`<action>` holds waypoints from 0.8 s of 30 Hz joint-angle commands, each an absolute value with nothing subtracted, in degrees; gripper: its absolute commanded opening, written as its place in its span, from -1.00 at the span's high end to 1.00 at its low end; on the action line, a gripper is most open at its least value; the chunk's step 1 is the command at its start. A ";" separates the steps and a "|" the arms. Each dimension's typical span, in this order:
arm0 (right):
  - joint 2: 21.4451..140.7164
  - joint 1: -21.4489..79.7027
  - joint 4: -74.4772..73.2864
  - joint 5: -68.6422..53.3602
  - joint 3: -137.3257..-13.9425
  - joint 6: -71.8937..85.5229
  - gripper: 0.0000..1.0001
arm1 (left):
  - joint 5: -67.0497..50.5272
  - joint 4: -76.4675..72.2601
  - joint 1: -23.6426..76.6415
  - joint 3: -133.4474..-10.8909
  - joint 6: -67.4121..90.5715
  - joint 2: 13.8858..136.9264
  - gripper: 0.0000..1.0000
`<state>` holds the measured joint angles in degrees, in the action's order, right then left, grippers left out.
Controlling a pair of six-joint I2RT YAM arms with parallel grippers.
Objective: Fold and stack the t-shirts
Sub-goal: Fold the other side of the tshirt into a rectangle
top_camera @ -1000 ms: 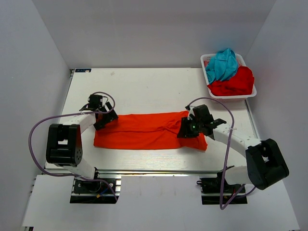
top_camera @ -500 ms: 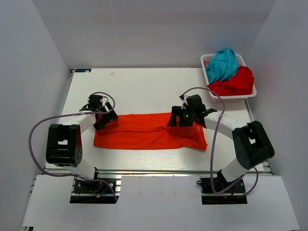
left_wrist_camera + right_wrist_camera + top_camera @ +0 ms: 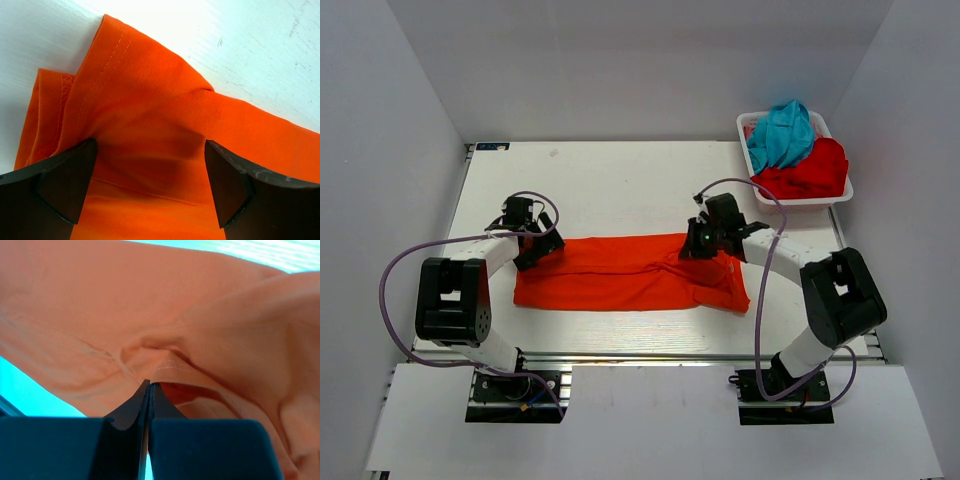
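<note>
just swung the right gripper (image 3: 700, 242) off the near-right part of the orange-red t-shirt (image 3: 620, 272) to just right of its centre and snapped the fingers together. looks like a nip on a small fold there, hard to confirm from the wrist view. no change at the left gripper (image 3: 535, 250): fingers wide apart, straddling the shirt's left end, gripping nothing. reads as setup for the next fold, shirt lying flat as a long band mid-table (image 3: 620, 180). count: three t-shirts, one laid out, teal t-shirt (image 3: 782, 132) and deeper red t-shirt (image 3: 810, 170) bunched in one white basket (image 3: 840, 195); two grippers.
</note>
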<state>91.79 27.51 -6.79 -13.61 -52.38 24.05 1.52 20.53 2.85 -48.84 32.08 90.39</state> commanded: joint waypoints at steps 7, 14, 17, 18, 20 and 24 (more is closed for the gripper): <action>81.13 27.77 -12.29 -17.75 -44.75 25.84 1.00 | 4.13 26.19 2.37 -48.43 31.64 91.23 -0.98; 73.75 27.77 -9.23 -23.90 -36.92 26.90 1.00 | 4.66 26.19 2.37 -48.43 31.64 90.70 -0.98; 73.91 27.86 -9.49 -26.45 -35.77 25.67 1.00 | 4.66 26.19 2.37 -48.43 31.64 90.70 -0.98; 74.53 27.77 -9.41 -26.80 -35.42 25.49 1.00 | 4.66 26.19 2.37 -48.43 31.64 90.70 -0.98; 75.14 27.86 -8.80 -27.16 -34.54 25.32 0.72 | 4.66 26.72 2.37 -48.43 31.64 90.70 -0.98; 77.17 27.69 -7.21 -27.95 -34.62 25.93 -0.41 | 5.27 27.86 2.37 -48.43 31.64 90.70 -0.98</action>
<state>76.38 27.62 -8.99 -25.50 -34.70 26.52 3.27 22.55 2.83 -49.17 31.94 90.41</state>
